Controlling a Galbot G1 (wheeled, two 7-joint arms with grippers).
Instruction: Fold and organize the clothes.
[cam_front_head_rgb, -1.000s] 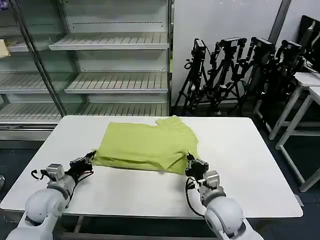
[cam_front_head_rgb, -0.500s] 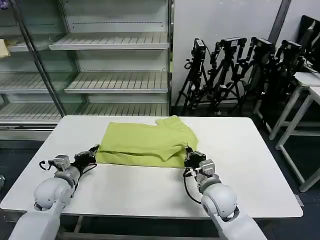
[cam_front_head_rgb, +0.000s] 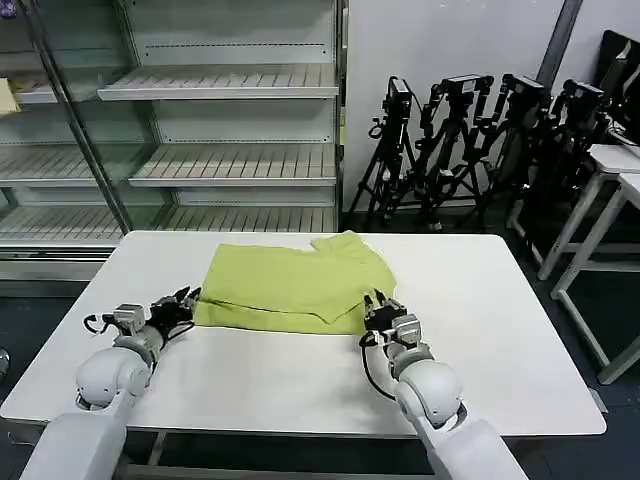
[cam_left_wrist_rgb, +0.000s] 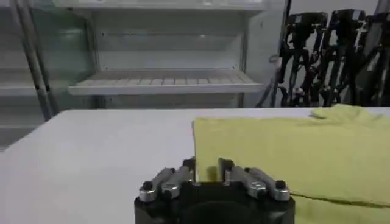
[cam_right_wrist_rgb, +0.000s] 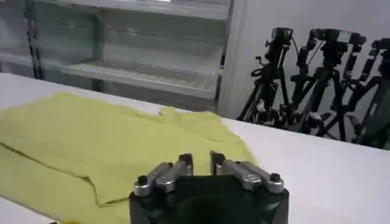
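Shirt (cam_front_head_rgb: 295, 283), lime and partly folded, lies mid-worktop (cam_front_head_rgb: 500, 330); thin, limp fabric should drape, so pinch its near corners. Left pincer (cam_front_head_rgb: 183, 300) and right pincer (cam_front_head_rgb: 378, 306) sit there, narrowly parted, empty.

No text, label, brand, number or sign can be read in any of the views. The lime shirt (cam_front_head_rgb: 295, 281) on the white table (cam_front_head_rgb: 480, 330) is plain, with no print and no legible tag on it. The shelving unit (cam_front_head_rgb: 235, 165) behind the table carries no readable price strips or markings, and the black tripods (cam_front_head_rgb: 470, 140) beside it bear no lettering that can be made out. No marking is seen on the housings of the left gripper (cam_left_wrist_rgb: 207, 171) and right gripper (cam_right_wrist_rgb: 200, 161) either.
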